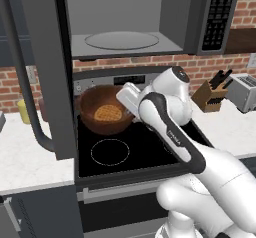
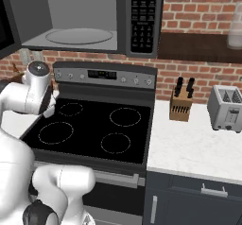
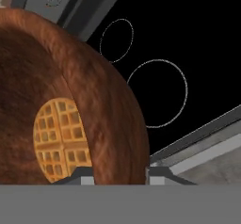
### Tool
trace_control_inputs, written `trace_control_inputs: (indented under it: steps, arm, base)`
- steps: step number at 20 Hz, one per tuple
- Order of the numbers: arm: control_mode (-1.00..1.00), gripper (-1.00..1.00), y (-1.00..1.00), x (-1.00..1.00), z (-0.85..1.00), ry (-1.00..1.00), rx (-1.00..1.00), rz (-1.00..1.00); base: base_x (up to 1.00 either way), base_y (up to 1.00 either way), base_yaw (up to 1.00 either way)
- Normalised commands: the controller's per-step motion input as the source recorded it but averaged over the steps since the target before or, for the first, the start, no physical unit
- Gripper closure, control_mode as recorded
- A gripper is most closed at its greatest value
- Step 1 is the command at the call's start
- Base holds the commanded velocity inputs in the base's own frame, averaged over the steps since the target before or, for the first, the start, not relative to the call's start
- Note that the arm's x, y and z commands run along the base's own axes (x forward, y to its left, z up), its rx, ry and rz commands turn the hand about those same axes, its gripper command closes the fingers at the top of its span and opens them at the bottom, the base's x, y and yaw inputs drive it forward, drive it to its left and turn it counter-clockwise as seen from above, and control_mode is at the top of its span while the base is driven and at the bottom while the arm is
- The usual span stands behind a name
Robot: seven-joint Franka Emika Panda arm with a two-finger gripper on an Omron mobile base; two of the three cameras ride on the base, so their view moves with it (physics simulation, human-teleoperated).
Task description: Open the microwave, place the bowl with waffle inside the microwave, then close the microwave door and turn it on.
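The microwave (image 1: 125,39) hangs over the stove with its grey inside and glass turntable (image 1: 121,40) showing. The microwave door (image 1: 45,72) is swung wide open to the left, its bar handle (image 1: 22,82) toward me. Below the cavity, the brown bowl (image 1: 102,107) hangs tilted over the back left of the stove, with the waffle (image 1: 108,113) lying in it. My gripper (image 1: 131,112) is shut on the bowl's right rim. In the hand view the gripper (image 3: 120,173) straddles the bowl (image 3: 94,105) wall, one fingertip inside near the waffle (image 3: 61,140), one outside.
The black stove (image 1: 145,147) lies under the bowl, its control panel (image 2: 104,75) behind. A knife block (image 1: 210,94) and toaster (image 1: 243,91) stand on the right counter. A yellow cup (image 1: 23,111) sits behind the open door on the left counter.
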Motion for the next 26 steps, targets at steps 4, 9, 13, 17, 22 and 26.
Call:
trace_control_inputs:
  steps: [4,9,13,17,22,26]
  arm:
    - [-1.00,1.00,-0.99,-0.54,1.00,0.00,0.05,-0.02]
    - [-1.00,1.00,-0.92,-0.27,1.00,0.00,0.07,-0.05]
    - [-1.00,1.00,-0.65,0.00,1.00,-0.02,0.09,-0.08]
    - [-1.00,1.00,-0.21,0.01,1.00,-0.12,0.02,-0.11]
    - [-1.00,1.00,0.07,0.25,0.62,-0.20,0.00,-0.15]
    - [-1.00,1.00,0.07,0.57,0.20,-0.08,0.00,-0.17]
  base:
    - [0.00,0.00,0.00]
    - [0.00,0.00,0.00]
    - [0.00,0.00,0.00]
    - [0.00,0.00,0.00]
    - [0.00,0.00,0.00]
    - [0.00,0.00,0.00]
